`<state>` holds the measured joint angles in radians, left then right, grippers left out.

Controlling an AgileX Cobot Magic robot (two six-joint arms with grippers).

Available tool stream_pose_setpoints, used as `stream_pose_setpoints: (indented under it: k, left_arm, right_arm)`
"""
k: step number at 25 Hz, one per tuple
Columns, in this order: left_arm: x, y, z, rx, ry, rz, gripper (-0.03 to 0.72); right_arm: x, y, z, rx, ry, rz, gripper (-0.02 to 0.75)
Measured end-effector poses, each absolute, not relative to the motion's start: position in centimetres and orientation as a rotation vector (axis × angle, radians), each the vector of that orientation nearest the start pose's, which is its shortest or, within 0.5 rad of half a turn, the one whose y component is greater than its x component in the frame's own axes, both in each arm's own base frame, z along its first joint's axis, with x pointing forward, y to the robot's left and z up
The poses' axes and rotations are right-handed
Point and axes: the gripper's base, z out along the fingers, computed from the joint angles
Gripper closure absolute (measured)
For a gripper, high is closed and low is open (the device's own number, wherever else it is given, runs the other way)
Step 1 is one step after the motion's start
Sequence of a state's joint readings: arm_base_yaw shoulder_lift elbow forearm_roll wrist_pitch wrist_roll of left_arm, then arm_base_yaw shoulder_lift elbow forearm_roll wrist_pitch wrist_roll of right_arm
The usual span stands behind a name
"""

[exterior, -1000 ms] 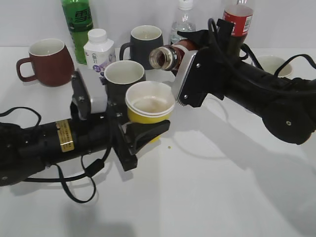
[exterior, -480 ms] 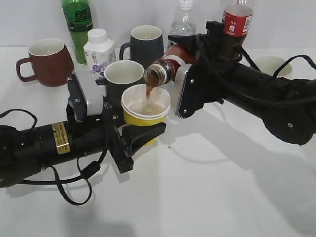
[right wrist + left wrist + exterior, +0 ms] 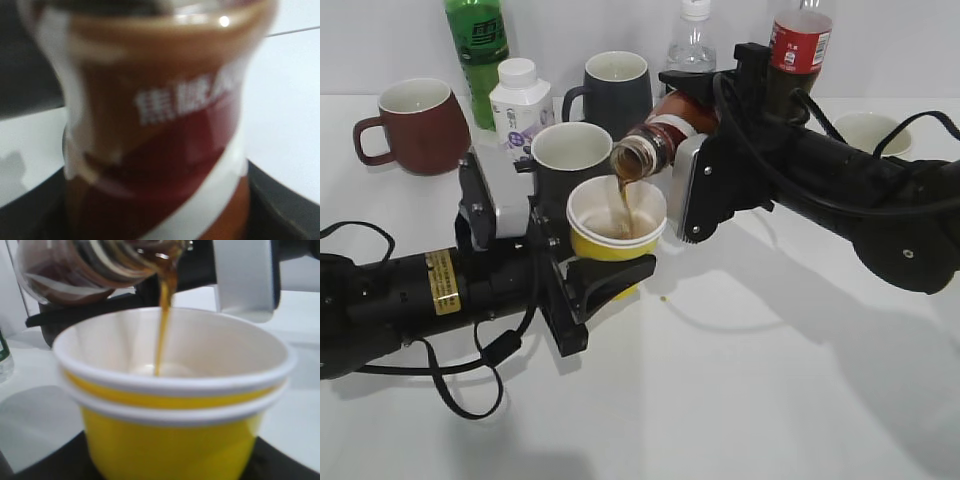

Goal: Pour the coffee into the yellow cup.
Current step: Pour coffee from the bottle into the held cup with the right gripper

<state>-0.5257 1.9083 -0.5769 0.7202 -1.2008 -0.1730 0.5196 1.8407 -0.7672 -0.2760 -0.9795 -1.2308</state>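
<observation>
My left gripper (image 3: 605,275) is shut on the yellow cup (image 3: 616,238), holding it above the table; in the left wrist view the yellow cup (image 3: 175,440) fills the frame. My right gripper (image 3: 692,185) is shut on the coffee bottle (image 3: 655,140), tilted with its open mouth over the cup. A brown stream of coffee (image 3: 162,325) runs from the mouth into the cup, and brown liquid lies in its bottom. The bottle's brown label (image 3: 160,145) fills the right wrist view.
Behind the cup stand a dark grey mug (image 3: 570,160), another grey mug (image 3: 617,85), a dark red mug (image 3: 415,125), a white milk bottle (image 3: 518,100), a green bottle (image 3: 478,50), a clear bottle (image 3: 692,45), a cola bottle (image 3: 800,45) and a white bowl (image 3: 870,130).
The bottle tipped further down over the cup and coffee began pouring; the brown level in the cup has risen. The left gripper with the cup shifted slightly left.
</observation>
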Motion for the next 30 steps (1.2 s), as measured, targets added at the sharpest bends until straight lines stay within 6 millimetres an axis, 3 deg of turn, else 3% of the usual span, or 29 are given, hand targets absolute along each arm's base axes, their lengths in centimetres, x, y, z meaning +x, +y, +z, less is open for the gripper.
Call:
stream_pose_setpoints:
  k: [30]
  left_arm:
    - [22.46, -19.87, 13.09, 1.085, 1.444, -0.877, 0.300]
  right_arm:
    - [30.01, 19.55, 18.75, -1.453, 0.705, -0.576, 0.237]
